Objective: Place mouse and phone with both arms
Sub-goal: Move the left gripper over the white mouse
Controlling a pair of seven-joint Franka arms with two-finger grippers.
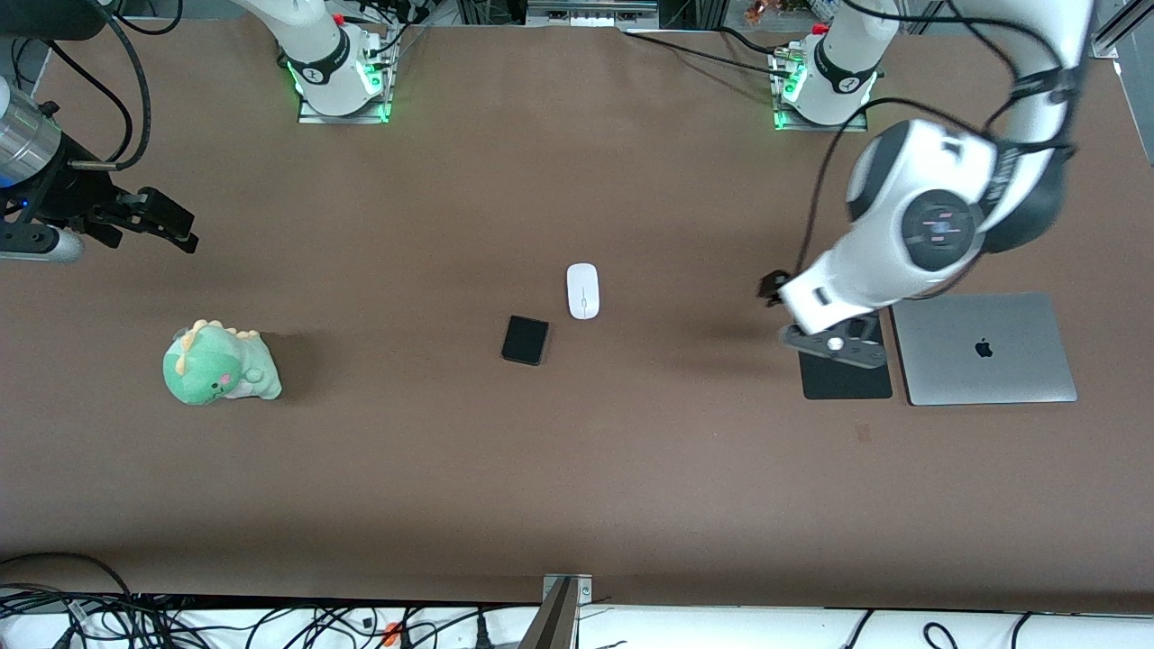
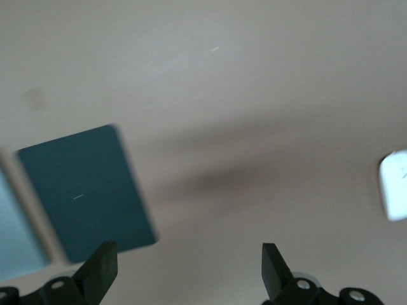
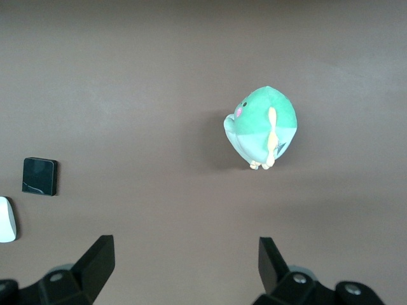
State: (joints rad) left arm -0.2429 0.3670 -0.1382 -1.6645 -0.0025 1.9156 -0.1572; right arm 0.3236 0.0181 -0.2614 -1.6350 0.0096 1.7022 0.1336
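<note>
Front view, right gripper: fingers spread, empty, over table's right-arm end, well apart from both items.
Phone: flat mid-table.
Mouse: at phone's 1 o'clock, just beside.
Left gripper: fingers spread, empty, over pad, mouse well apart.

Mouse: white glossy oval with a thin grey centre line, lying flat on the brown table near mid-table, long axis running toward the front camera. Phone: small black near-square slab with rounded corners, flat, slightly rotated, just beside the mouse, not touching, nearer the front camera and toward the right arm's end.
</note>
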